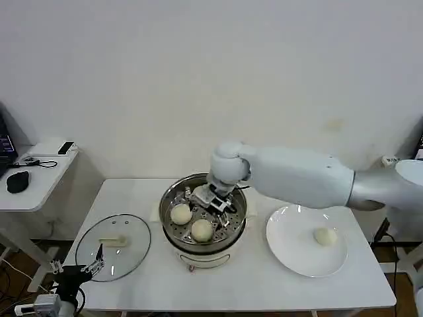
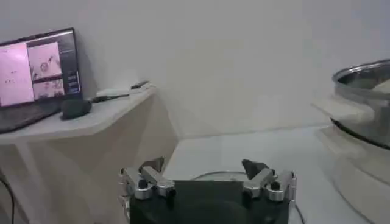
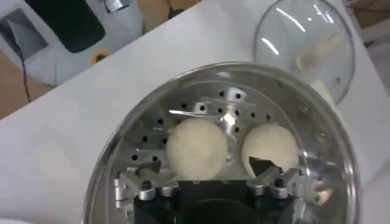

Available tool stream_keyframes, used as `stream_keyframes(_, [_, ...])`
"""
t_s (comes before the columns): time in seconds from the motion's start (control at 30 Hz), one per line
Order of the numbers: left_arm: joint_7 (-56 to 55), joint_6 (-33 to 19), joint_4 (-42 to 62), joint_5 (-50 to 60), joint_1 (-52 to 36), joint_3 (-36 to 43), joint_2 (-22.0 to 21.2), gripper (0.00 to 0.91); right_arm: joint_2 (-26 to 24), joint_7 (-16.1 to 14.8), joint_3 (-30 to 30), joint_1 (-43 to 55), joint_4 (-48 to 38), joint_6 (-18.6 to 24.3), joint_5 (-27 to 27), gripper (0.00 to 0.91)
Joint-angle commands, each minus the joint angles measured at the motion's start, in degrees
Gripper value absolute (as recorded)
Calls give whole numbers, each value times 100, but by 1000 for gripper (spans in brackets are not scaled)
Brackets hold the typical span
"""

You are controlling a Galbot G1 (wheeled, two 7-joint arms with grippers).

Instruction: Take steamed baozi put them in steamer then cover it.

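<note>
right gripper [image 3: 210, 176] jaws apart over steamer [image 1: 170, 228], baozi [image 3: 196, 148] just ahead. we judge bun soft, light: pinch sides gently. left gripper [image 2: 207, 173] parked, spread.

The place looks like a robotics lab or test room set up to imitate a kitchen task, not a real kitchen. A plain white wall [image 1: 198, 79] without cupboards or tiles backs a bare white rectangular table [image 1: 231, 284]. Beside it stands a small white side desk [image 1: 36, 185] carrying an open laptop with a lit screen [image 2: 36, 70], a black computer mouse [image 1: 18, 180] and a flat white box with cables [image 1: 49, 148]. Loose cables trail over the wooden floor [image 1: 13, 274] below the desk.
</note>
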Motion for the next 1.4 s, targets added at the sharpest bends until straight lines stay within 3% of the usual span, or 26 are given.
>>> stream_keyframes(0.03, [7,2,-16,-21,-71,66,91,907,-1049,234,520,118,-81,-242,171,907])
stream_keyframes(0.27, [11,-1,-111,-8,-109,222,167,907,-2414,314,534,49,71,-470,98,907])
stream_keyframes(0.5, [25,1,-217,63,-161,427,228,907,-3945,351,586,-557,611,-530,-380,907])
stream_keyframes(0.67, [44,20,-248,124,-231,588,240,907,-4442,340,1355,-1500,672,-521,-662,907])
stream_keyframes(0.7, [49,27,-225,133,-264,625,259,907,-4582,324,1819,-2107,621,-512,-779,907])
stream_keyframes(0.9, [64,36,-152,137,-279,663,310,907,-4669,300,3191,-3701,153,-434,-1208,907])
stream_keyframes(1.07, [64,34,-97,141,-259,629,347,907,-4428,276,3681,-4295,-333,-353,-1447,907])
stream_keyframes(1.4, [64,31,-61,142,-198,555,339,907,-3818,329,3701,-4305,-938,-326,-1590,907])
